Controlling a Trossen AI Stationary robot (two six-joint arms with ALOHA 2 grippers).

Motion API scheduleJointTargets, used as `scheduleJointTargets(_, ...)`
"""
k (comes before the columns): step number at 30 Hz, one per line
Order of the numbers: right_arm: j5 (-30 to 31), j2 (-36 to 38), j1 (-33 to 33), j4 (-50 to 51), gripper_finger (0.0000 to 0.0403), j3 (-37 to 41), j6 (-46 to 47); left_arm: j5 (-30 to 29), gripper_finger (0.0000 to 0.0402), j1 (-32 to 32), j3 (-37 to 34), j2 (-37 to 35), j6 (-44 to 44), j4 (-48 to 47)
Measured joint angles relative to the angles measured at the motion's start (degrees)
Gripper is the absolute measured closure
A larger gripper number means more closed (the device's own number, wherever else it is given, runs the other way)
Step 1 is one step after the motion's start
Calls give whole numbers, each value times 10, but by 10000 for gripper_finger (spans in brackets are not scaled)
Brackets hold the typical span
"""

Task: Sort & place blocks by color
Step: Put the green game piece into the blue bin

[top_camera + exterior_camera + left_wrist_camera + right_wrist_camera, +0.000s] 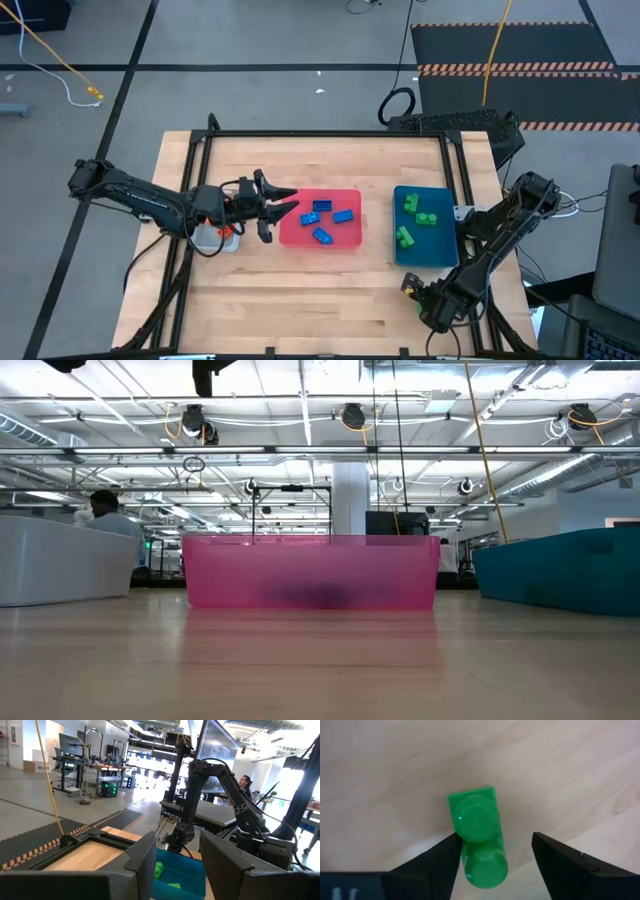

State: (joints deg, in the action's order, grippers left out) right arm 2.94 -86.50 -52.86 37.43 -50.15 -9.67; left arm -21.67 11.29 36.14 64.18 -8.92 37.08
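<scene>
My right end effector [492, 865] is spread open, fingers straddling a green block [477, 837] lying on the bare tabletop [395, 765], not clamped on it; in the high view it sits near the front edge, just in front of the teal tray [440, 252] holding green blocks [418, 215]; my left end effector [275, 210] hovers partly open and empty at the pink tray's [350, 244] left rim; blue blocks [325, 220] lie inside it.

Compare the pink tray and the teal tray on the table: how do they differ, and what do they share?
The pink tray holds blue blocks; the teal tray holds green blocks. The pink tray lies crosswise at the table's middle, the teal tray lengthwise farther right. Both are rectangular and open-topped.
</scene>
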Motion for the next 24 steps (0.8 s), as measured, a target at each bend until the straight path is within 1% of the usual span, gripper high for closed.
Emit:
scheduleJointTargets(3, 0, 0, 0, -2, 197, 1, 20, 0, 250, 0, 0, 0, 0, 0)
scheduleJointTargets(10, 0, -1, 0, -18, 323, 1, 64, 0, 250, 0, 0, 0, -2, 0)
scheduleJointTargets(11, 2, -1, 0, -27, 333, 2, 64, 0, 250, 0, 0, 0, -2, 0)
scheduleJointTargets(15, 1, -2, 1, -68, 333, 1, 59, 0, 250, 0, 0, 0, -2, 0)
scheduleJointTargets(19, 11, -4, 9, -60, 333, -21, 60, 0, 250, 0, 0, 0, -3, -1)
scheduleJointTargets(21, 41, -1, 14, -32, 334, -48, 60, 0, 250, 0, 0, 0, -3, -2)
scheduleJointTargets(24, 103, 10, 23, 41, 331, -96, 58, 0, 250, 1, 0, 0, -6, -3)
